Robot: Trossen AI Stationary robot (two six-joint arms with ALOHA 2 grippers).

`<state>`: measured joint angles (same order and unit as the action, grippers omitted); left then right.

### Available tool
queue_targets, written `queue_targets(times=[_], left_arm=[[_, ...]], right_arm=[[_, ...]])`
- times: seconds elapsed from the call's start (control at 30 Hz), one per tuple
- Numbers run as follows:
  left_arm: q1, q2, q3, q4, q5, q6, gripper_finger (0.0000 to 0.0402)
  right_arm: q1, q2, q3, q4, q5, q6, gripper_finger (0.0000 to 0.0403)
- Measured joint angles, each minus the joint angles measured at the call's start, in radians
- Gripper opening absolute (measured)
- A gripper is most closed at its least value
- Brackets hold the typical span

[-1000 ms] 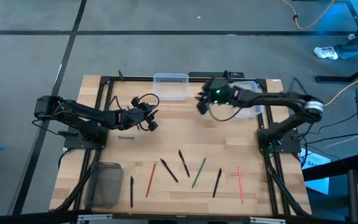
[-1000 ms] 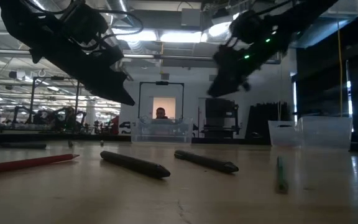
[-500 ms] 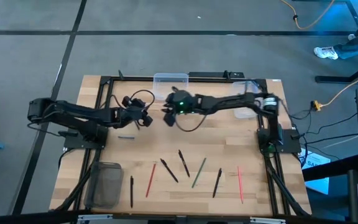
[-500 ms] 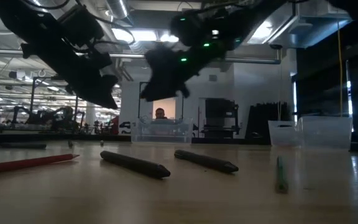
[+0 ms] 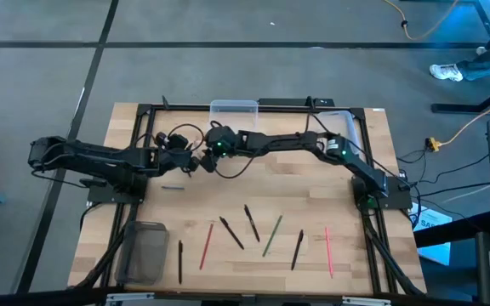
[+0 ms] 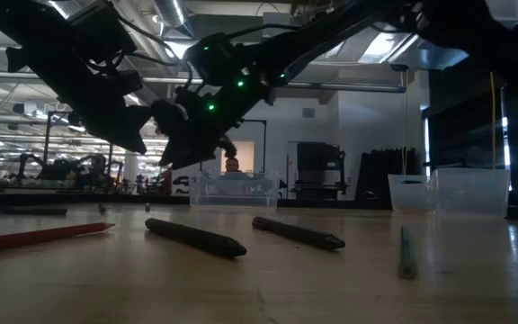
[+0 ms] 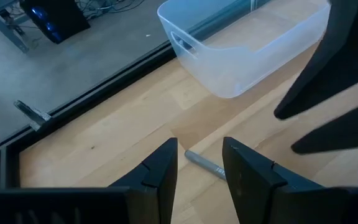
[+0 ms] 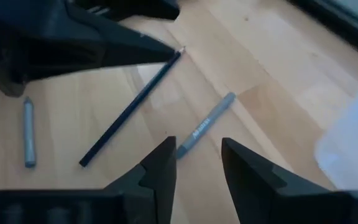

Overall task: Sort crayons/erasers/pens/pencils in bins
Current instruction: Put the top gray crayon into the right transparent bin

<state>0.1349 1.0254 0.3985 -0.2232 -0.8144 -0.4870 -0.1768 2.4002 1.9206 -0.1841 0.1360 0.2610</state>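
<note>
Grey pen lay just ahead of the right end effector, fingers parted and empty, long axis slanting; left end effector hovered equally near, likewise released.

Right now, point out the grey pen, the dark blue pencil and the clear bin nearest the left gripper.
grey pen [image 8: 205,126]: right wrist view, mid-barrel.
dark blue pencil [image 8: 131,104]: right wrist view, mid-shaft.
clear bin [image 7: 253,59]: left wrist view, side wall.
</note>
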Motion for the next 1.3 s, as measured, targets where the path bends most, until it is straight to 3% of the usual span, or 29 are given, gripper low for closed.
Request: queue_targets(times=[0.17, 0.6, 0.93, 1.3], left_arm=[[0.001, 0.001, -0.003, -0.043, -0.014, -0.007, 0.0120], [-0.036, -0.078, 0.001, -0.032, -0.041, -0.015, 0.0120], [-0.151, -0.169, 0.001, -0.066, -0.173, -0.009, 0.0120], [-0.178, -0.191, 0.001, -0.079, -0.199, -0.009, 0.0120]], right_arm=[[0.000, 0.053, 0.058, -0.020, -0.009, -0.003, 0.0132], [0.013, 0.063, 0.038, 0.067, -0.001, -0.084, 0.0132], [0.006, 0.064, 0.037, 0.104, 0.064, 0.000, 0.0132], [-0.002, 0.076, 0.037, 0.110, 0.098, 0.101, 0.0132]])
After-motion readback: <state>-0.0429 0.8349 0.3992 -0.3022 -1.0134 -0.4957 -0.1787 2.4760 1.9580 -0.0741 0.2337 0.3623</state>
